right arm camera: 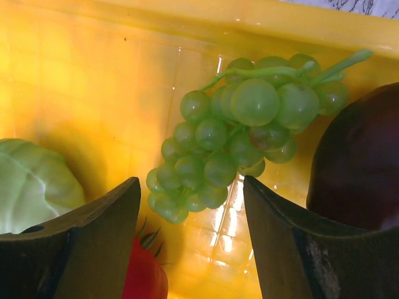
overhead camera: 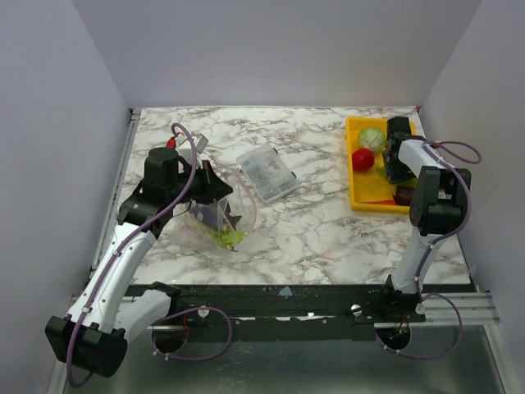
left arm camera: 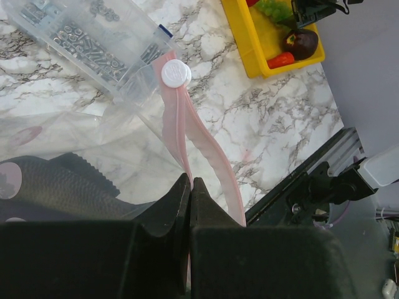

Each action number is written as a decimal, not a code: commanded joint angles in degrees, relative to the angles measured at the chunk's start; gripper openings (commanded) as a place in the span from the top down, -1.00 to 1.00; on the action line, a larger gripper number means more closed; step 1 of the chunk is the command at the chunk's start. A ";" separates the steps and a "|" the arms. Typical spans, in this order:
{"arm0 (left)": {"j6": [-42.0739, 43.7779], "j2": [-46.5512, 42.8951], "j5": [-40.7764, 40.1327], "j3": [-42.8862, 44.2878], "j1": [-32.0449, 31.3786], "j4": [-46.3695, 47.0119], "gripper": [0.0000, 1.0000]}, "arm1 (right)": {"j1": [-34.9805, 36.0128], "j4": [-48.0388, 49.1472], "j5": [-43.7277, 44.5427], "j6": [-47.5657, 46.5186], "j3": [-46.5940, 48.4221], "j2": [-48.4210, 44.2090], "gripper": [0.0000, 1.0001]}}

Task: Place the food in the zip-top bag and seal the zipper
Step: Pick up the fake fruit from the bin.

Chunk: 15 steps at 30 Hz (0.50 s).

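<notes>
The right pincer [right arm camera: 190, 187] hung wide over the grape bunch [right arm camera: 237, 137] in the yellow tray [right arm camera: 93, 75] — light, knobbly, probably slick; best nipped across its thick middle; the left pincer [left arm camera: 190, 187] pinched the zipper [left arm camera: 179, 118] of the floppy zip-top bag [overhead camera: 215, 217] at the counter's [overhead camera: 328, 238] left.

Even, diffuse white light from above fills my workspace, casting only soft shadows on the marble table [overhead camera: 312, 230]. At my right wrist, the yellow tray [right arm camera: 93, 75] glows saturated, glare streaking below the grape bunch [right arm camera: 237, 137]; my right claw [right arm camera: 190, 184] looms dark and soft-edged. At my left wrist, the pink zipper [left arm camera: 176, 118] reads sharp while the bag [left arm camera: 75, 143] washes pale through its clear film, possibly from glare.
</notes>
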 commanded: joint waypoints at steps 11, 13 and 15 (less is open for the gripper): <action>1.06 0.52 0.24 0.22 -0.30 1.11 1.00 | -0.45 -0.05 3.90 1.91 2.72 7.36 0.05; 1.06 0.57 0.24 0.18 -0.30 1.15 1.00 | -0.47 0.67 2.77 0.57 2.48 7.01 0.39; 1.06 0.70 0.19 0.23 -0.34 1.17 1.00 | -0.47 1.67 1.11 0.07 1.47 5.85 0.60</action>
